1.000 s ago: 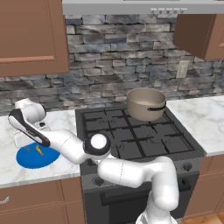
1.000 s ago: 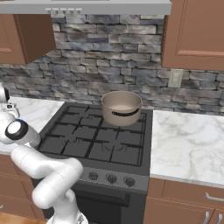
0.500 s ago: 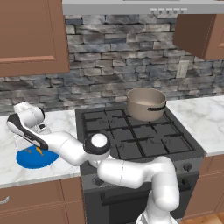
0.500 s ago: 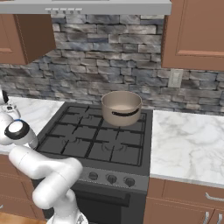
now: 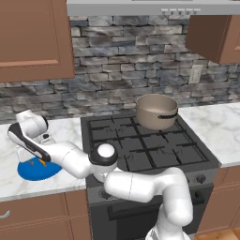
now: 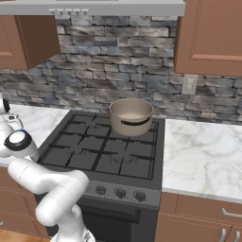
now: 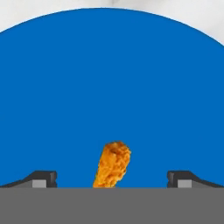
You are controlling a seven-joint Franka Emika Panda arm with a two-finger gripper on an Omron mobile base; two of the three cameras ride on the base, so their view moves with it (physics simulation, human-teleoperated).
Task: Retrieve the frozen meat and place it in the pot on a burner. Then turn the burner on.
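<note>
The tool (image 7: 112, 180) hangs spread wide and empty over the blue plate (image 7: 109, 78), its tips flanking the frozen meat (image 7: 112, 165), which lies on the plate. The plate rests on the counter (image 5: 9, 173) left of the stove (image 5: 145, 145); the pot (image 5: 156, 111) sits on the stove's back right burner.

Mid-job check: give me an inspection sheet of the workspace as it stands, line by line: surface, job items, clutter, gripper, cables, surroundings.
Surface: white marble counter on both sides of a black gas stove.
Frozen meat: small orange piece lying on the blue plate, between the open fingertips.
Pot: tan, on a back burner of the stove, inside looks empty.
Clutter: nothing seen besides the plate.
Gripper: open, poised low over the plate, straddling the meat, not closed on it.
Cables: nothing seen.
Surroundings: stone backsplash, wooden cabinets above, wall outlet, stove knobs along the front.
</note>
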